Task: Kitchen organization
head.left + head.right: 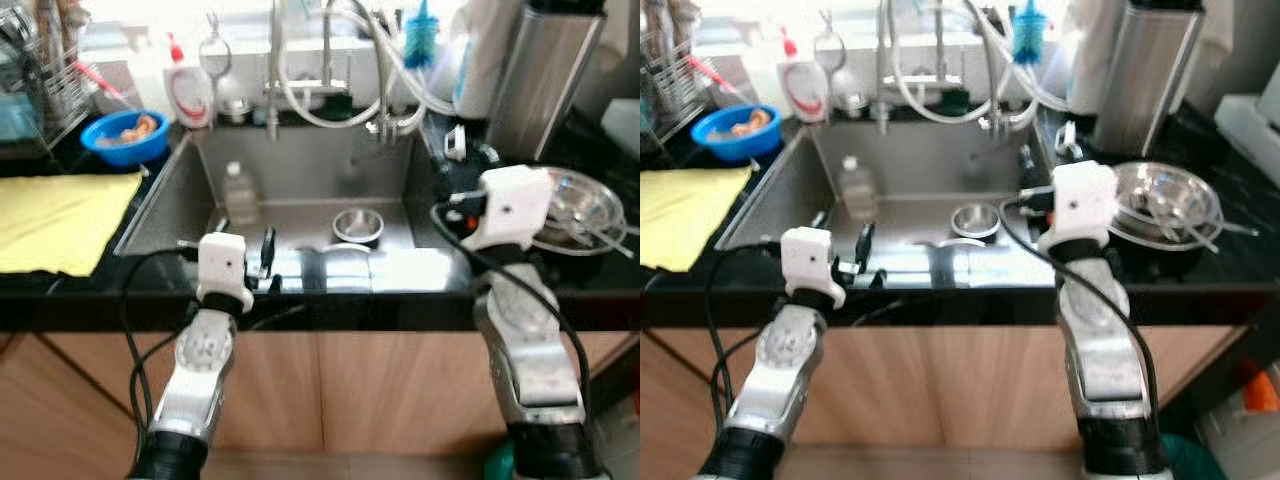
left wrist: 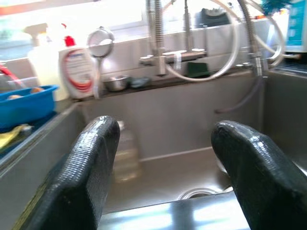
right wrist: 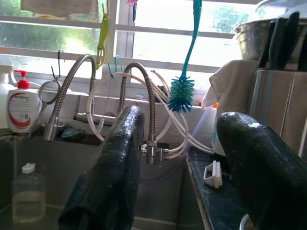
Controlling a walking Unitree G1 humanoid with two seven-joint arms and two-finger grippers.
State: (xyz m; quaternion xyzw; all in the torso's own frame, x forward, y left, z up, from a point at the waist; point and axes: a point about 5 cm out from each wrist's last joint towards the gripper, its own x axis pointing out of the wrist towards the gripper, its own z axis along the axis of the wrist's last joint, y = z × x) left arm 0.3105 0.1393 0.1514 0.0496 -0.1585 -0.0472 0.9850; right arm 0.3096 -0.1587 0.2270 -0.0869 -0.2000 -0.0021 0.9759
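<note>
robot stands at the kitchen sink with both pincers open

the robot faces a steel sink [image 1: 160, 195] set in a dark counter [image 1: 60, 285]. both silver arms reach forward over the front edge.

the left gripper [image 2: 165, 167] is over the front left part of the sink. its two black fingers [image 2: 88, 167] stand wide apart and hold nothing. they point toward the back wall of the sink.

the right gripper [image 3: 187, 167] is over the right side of the sink, higher up. its fingers [image 3: 112, 167] are also wide apart with nothing between them. they point toward the taps [image 3: 144, 96] and the window.

inside the sink, a small clear bottle [image 1: 240, 192] with a pale cap stands upright near the left wall, so its long side runs up and down. a small steel bowl [image 1: 357, 224] sits on the sink floor near the middle, open side up.

a blue bowl [image 1: 124, 137] sits on the counter to the left of the sink, and a yellow cloth [image 1: 55, 220] lies flat in front of it. a soap bottle [image 1: 188, 88] with a red pump top stands upright behind the sink's left corner. a blue bottle brush [image 3: 182, 91] hangs by the window with its bristles down. on the right counter, a wide steel bowl [image 1: 590, 205] sits with long thin tools lying in it.
</note>
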